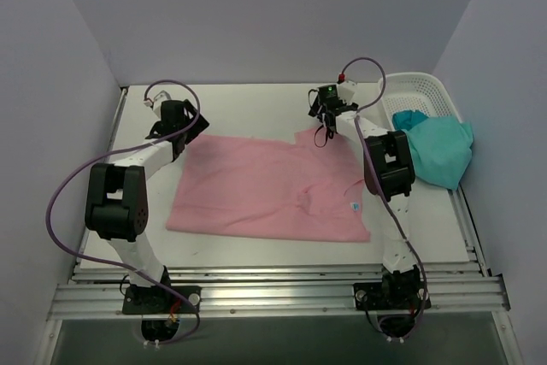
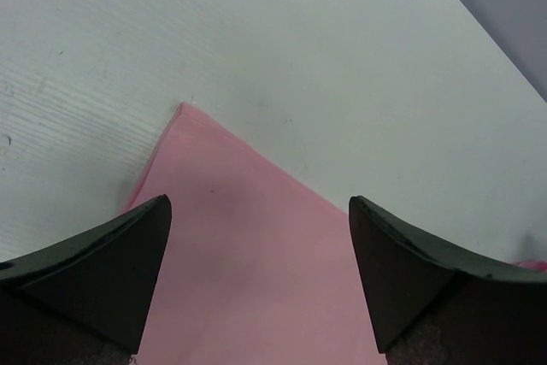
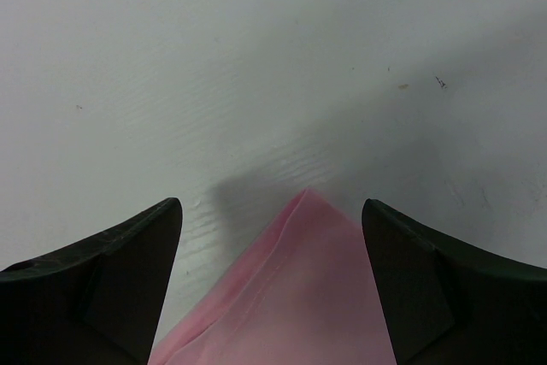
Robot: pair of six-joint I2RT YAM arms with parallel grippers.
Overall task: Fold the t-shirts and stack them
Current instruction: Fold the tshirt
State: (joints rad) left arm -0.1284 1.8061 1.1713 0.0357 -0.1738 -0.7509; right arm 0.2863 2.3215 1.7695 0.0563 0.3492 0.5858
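Observation:
The light pink t-shirt point(image 1: 265, 185) lies spread flat on the white table, its small pale label point(image 1: 354, 207) near the front right corner. My left gripper point(image 1: 175, 123) hovers at the shirt's far left corner, jaws open, with pink cloth point(image 2: 248, 262) between the fingers point(image 2: 102, 262) and nothing pinched. Over the far right corner my right gripper point(image 1: 327, 115) also stands open; the pointed tip of the pink cloth point(image 3: 316, 288) lies between its fingers point(image 3: 427, 279), untouched. The teal-green t-shirt point(image 1: 440, 150) is bunched at the right, draped over the basket's edge.
A white lattice basket point(image 1: 414, 90) stands at the far right corner, by the right wall. Walls close in the table on the left, back and right. Bare white table point(image 1: 248, 104) lies beyond the pink shirt.

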